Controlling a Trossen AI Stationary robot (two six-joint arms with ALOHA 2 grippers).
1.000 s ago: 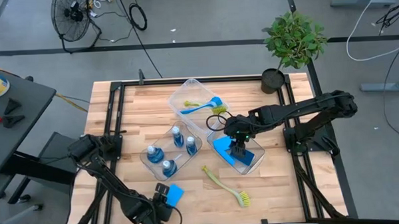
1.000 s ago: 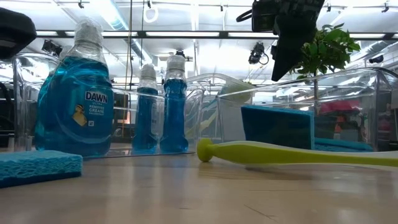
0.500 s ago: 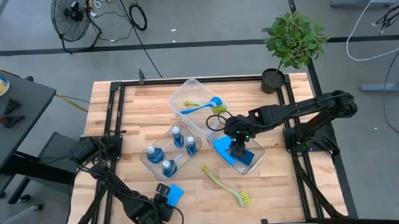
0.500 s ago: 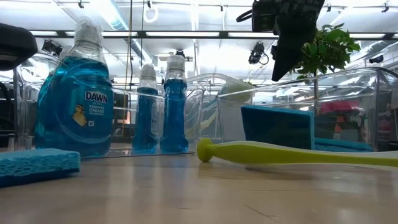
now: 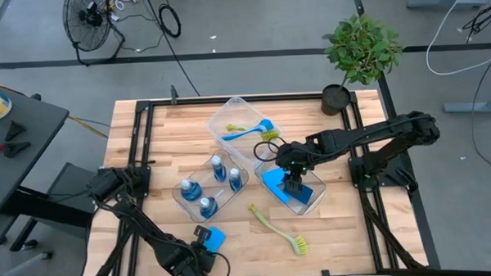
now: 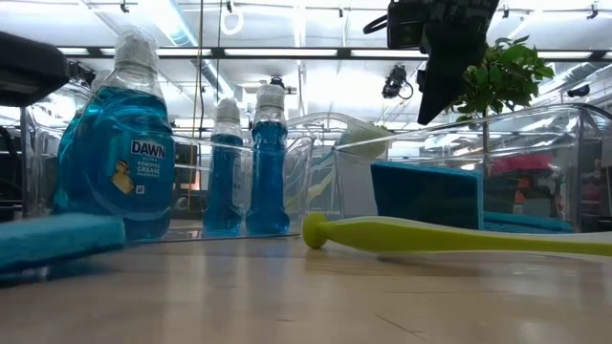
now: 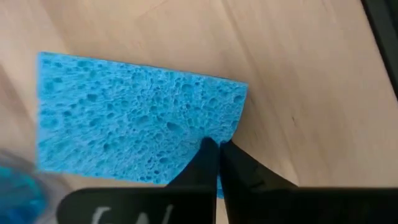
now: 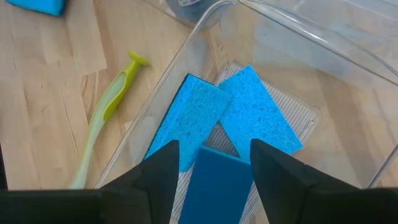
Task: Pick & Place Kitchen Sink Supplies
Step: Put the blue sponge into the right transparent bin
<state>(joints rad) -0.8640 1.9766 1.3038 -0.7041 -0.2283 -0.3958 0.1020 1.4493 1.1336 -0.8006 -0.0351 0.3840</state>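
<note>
Left gripper (image 7: 217, 152) is clamped on the edge of the light-blue sponge (image 7: 140, 118) at the counter's (image 5: 241, 240) near edge, so the pick is in hand and next comes lifting it toward the sponge bin (image 5: 313, 203), where the right gripper (image 8: 211, 155) hangs with fingers apart.

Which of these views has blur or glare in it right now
Low view: the light-blue sponge looks smeared, and bright ceiling lights glare behind the bottles. Left wrist view: a blurred blue patch sits at one corner. High view: evenly lit.
</note>
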